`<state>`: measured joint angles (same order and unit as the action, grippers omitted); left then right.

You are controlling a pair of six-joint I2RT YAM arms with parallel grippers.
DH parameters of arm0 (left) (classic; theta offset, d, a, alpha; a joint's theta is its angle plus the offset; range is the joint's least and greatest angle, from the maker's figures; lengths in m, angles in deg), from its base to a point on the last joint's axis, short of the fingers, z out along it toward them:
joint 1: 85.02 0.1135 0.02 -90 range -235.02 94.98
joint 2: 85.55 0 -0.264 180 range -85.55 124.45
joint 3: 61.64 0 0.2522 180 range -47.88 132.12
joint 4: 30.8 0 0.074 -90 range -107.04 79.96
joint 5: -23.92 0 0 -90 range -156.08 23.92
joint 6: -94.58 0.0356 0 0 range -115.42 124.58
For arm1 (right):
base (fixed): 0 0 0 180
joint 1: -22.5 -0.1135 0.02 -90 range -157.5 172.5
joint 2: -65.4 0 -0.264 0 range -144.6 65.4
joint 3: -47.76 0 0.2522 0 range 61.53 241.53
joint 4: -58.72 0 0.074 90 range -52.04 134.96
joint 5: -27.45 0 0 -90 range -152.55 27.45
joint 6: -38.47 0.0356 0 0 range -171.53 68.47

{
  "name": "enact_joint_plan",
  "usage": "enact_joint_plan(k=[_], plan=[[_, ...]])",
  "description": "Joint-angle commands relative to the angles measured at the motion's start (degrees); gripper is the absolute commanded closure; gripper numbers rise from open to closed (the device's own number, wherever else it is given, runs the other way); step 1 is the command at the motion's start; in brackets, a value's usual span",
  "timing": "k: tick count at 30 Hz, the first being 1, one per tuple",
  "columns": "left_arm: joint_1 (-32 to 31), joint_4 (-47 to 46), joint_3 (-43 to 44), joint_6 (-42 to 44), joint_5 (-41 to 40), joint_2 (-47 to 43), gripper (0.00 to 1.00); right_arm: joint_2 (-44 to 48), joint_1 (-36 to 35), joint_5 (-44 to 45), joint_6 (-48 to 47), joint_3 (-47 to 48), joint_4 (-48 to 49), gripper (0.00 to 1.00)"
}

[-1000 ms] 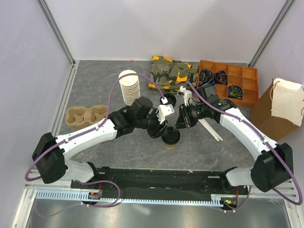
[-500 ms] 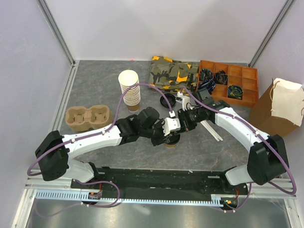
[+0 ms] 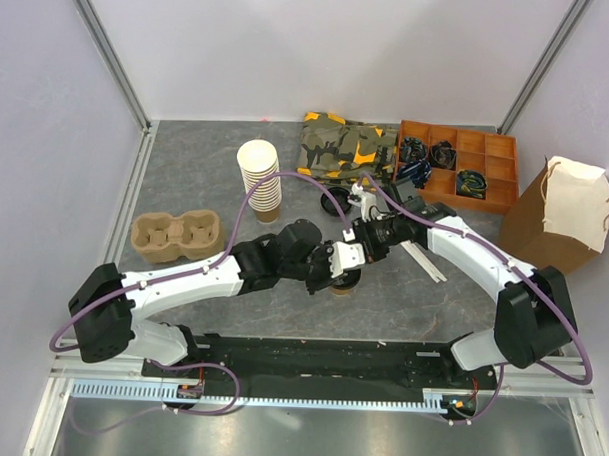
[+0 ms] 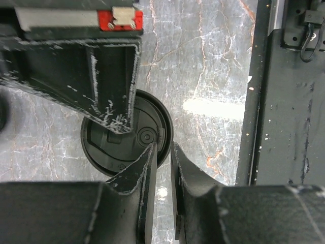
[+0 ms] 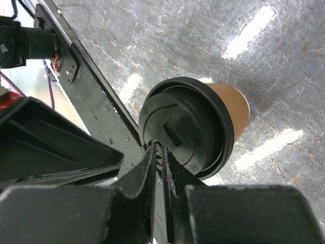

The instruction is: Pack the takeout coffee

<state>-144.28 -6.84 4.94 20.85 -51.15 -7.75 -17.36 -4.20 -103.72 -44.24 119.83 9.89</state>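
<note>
Near edge: both arms bolted to a black base rail (image 3: 310, 356) and angled in towards mid-table (image 3: 442, 303).

Coffee (image 3: 342, 282) stands upright on the grey top, just ahead of the rail and centred between the arms. Black lid on, brown wall visible under it in the right wrist view.

Left gripper (image 4: 162, 152): fingers nearly pressed together with only a thin slit between them. One tip sits over the lid, the other just outside its rim. Can't tell if the rim is actually nipped.

Right gripper (image 5: 158, 148): fingers also pressed almost together, tips down at the lid rim on the same side as the left one. Pinch or plain contact, can't tell. In the left wrist view its scuffed finger lies across part of the lid.

Further back:
- Pulp carrier (image 3: 174, 233) on the left, well apart from the coffee.
- White sticks (image 3: 424, 260) on the right, beside the right forearm.
- Cup stack (image 3: 258, 178), lidless, behind the left arm.
- Loose lid (image 3: 335, 201) between the stack and the right wrist.

Back row:
- Camo cloth (image 3: 339, 145).
- Orange tray (image 3: 482, 205) just to its right, with dark cable bundles (image 3: 473, 181) in some compartments.
- Paper bag (image 3: 562, 219) far right, upright and open-topped.
</note>
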Motion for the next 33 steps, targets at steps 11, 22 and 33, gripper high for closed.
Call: enact_joint_plan(k=[11,22,33], plan=[[0.11,-1.84,-1.30,2.89,-2.19,3.67,0.78,-2.49,-0.11,1.00,-1.05,-2.05,2.02,0.86],[0.03,0.96,-0.71,2.54,0.79,0.70,0.77,-2.32,-0.20,0.65,-1.58,-1.79,1.41,0.87],[5.04,-0.96,1.50,-3.71,2.29,1.56,0.75,4.53,-0.11,-3.92,2.47,3.22,0.01,0.84]])
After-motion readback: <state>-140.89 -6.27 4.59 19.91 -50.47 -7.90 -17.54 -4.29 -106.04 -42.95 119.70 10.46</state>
